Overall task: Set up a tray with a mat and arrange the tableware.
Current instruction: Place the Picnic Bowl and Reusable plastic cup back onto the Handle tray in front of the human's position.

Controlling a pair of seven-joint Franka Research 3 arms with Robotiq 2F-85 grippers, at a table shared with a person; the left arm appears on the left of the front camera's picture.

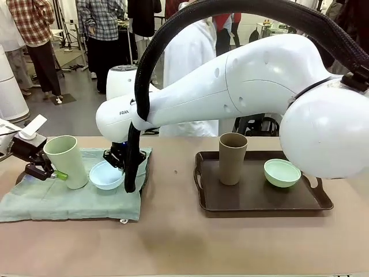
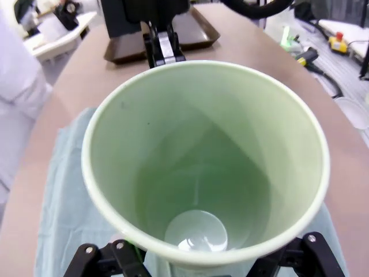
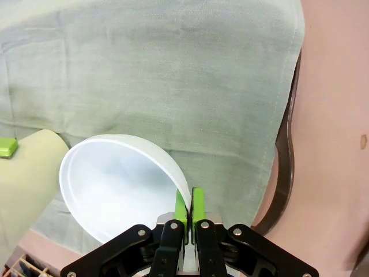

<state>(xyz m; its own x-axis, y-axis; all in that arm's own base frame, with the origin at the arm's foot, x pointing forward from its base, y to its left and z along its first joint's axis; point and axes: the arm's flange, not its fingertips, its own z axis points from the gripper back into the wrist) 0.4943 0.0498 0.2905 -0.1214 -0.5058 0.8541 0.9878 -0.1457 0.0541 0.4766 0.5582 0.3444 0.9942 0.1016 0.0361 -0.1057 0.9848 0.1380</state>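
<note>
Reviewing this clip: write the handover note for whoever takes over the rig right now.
Left gripper: jaws straddle the pale green cup low down; gripped or loose, cannot tell.
Right gripper: shut on the light blue bowl, at its rim.
The cup stands on the green mat; the bowl is beside it, seated or lifted unclear.
Brown cup and mint green bowl stand on the brown tray.
Done: mat spread.
To do: probably release the bowl, then arrange the rest.

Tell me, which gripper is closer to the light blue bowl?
The right one. The right gripper is pinching the rim of the light blue bowl. The left gripper is farther off, at the pale green cup that stands beside the bowl.
</note>
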